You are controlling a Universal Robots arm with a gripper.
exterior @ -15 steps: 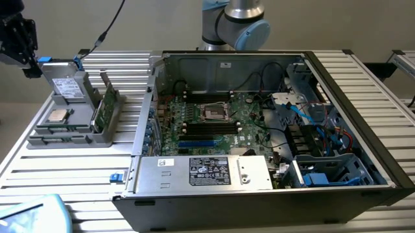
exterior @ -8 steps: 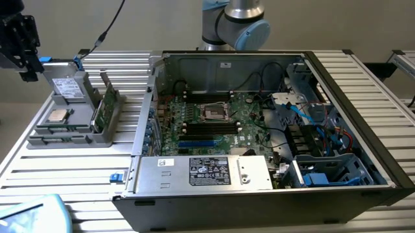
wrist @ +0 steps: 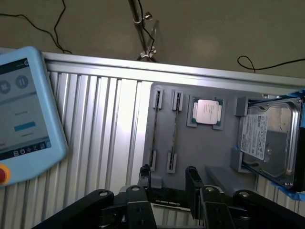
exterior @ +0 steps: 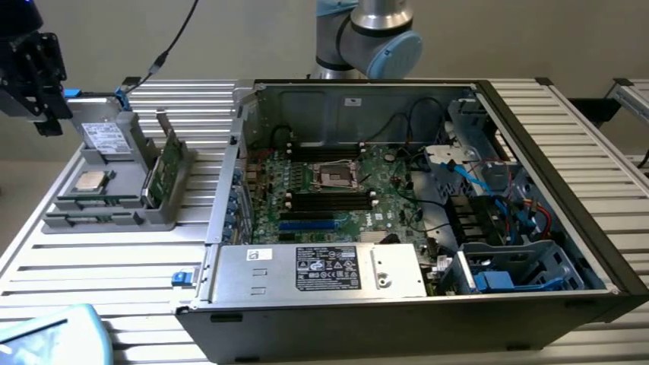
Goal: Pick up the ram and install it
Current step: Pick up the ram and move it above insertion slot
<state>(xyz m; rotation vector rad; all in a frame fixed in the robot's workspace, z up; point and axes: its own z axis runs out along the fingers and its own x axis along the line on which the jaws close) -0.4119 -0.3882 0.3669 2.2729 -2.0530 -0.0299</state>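
Observation:
My gripper (exterior: 45, 122) hangs open and empty in the air at the exterior view's far left, above the far end of the grey parts tray (exterior: 163, 217). In the wrist view its black fingers (wrist: 190, 176) stand apart over the tray (wrist: 214, 157). What looks like the ram (wrist: 174, 128) shows as a thin dark line, edge-on between pairs of grey clips, with a second such line beside it. In the exterior view those holders (exterior: 90, 220) sit at the tray's near end. The open computer case (exterior: 568, 213) holds the motherboard with its black slots (exterior: 330, 201).
The tray also carries a hard drive (wrist: 267, 138), a processor chip (wrist: 208, 112) and a taller green card (exterior: 167, 171) standing upright. A blue teach pendant (wrist: 24, 114) lies on the ribbed table. The power supply (exterior: 319, 270) sits at the case's near side.

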